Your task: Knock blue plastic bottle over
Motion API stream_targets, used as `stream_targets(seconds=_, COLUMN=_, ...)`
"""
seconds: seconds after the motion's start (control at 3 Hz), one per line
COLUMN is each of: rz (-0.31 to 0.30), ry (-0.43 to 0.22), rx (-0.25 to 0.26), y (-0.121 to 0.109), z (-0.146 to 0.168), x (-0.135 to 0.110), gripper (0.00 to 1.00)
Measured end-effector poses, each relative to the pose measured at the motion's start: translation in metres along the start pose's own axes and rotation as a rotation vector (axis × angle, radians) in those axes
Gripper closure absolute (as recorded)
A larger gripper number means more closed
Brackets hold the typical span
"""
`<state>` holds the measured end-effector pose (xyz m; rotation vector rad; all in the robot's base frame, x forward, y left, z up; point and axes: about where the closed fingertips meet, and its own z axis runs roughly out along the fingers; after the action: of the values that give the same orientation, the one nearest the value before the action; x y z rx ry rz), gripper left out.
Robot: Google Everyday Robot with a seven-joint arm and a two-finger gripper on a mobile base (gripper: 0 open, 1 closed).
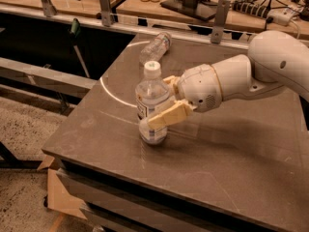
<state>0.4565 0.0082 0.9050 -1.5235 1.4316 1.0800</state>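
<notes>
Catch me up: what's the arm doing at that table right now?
The robot's gripper is at the blue plastic bottle, open, with one finger across the bottle's front at label height and the other behind it. The bottle stands upright near the front left of the table, not yet knocked over. A smaller clear bottle lies on its side toward the table's far edge, apart from the gripper.
</notes>
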Motion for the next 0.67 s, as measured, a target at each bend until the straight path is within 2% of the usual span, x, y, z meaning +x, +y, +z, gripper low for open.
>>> stream_targets(seconds=0.33, rz=-0.040, ry=0.070, rx=0.020, y=-0.009, z=0.001, x=-0.009, gripper=0.71)
stream_targets(seconds=0.67, rz=-0.145, ry=0.229, rx=0.087, y=-0.016, z=-0.007, x=-0.033, gripper=0.94)
